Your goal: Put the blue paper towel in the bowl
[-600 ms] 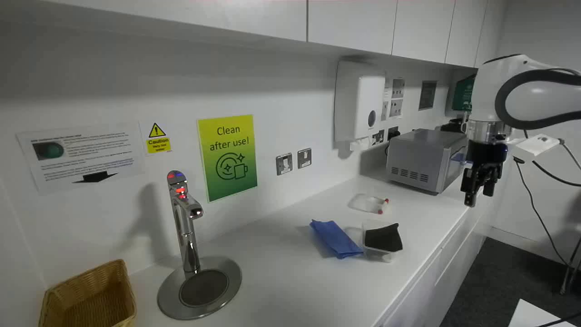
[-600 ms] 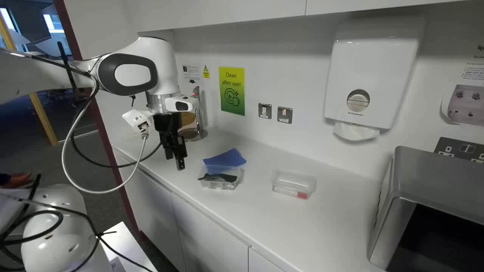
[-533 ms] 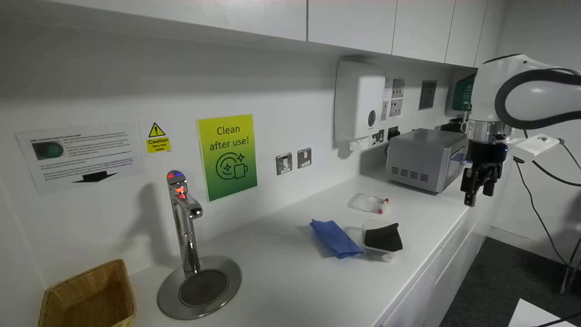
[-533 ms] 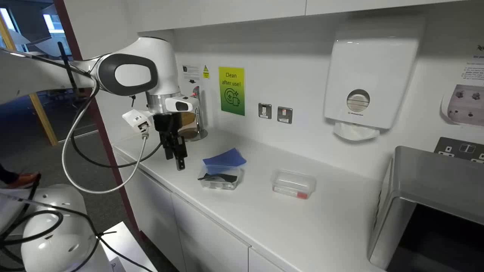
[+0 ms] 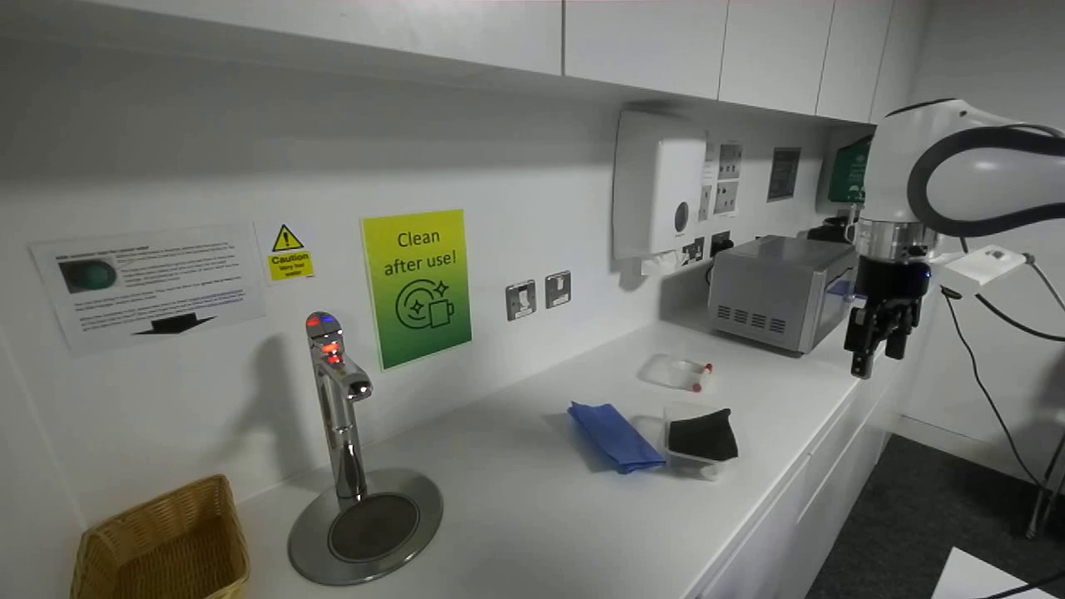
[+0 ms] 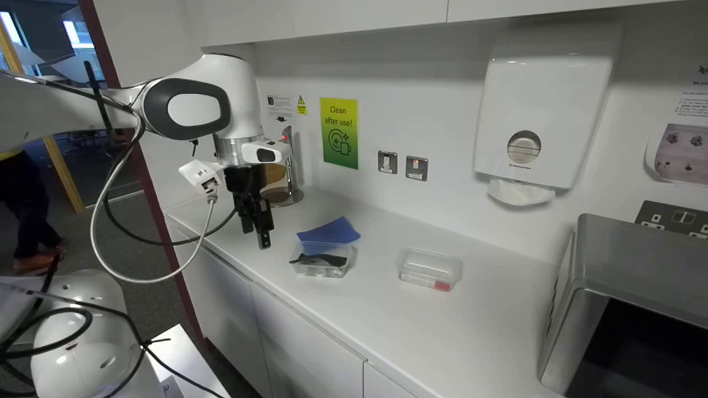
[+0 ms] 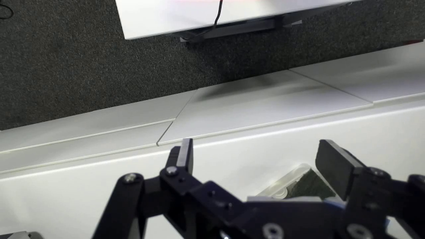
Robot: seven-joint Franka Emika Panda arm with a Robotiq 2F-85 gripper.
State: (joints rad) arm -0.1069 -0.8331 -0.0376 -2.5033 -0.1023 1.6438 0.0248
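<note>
The folded blue paper towel lies flat on the white counter in both exterior views. It is right beside a clear plastic container that holds a dark cloth-like piece. A second clear container with red at one end stands apart, nearer the microwave. No round bowl shows. My gripper hangs above the counter's front edge, pointing down. In the wrist view its fingers are wide apart and empty. Only a sliver of the blue towel shows there.
A chrome tap on a round drain plate and a wicker basket are at one end. A grey microwave is at the other. A paper dispenser hangs on the wall, with cupboards above.
The arm, gripper, towel and containers have not moved. In an exterior view, a person's legs have come into view on the floor in the far left background.
</note>
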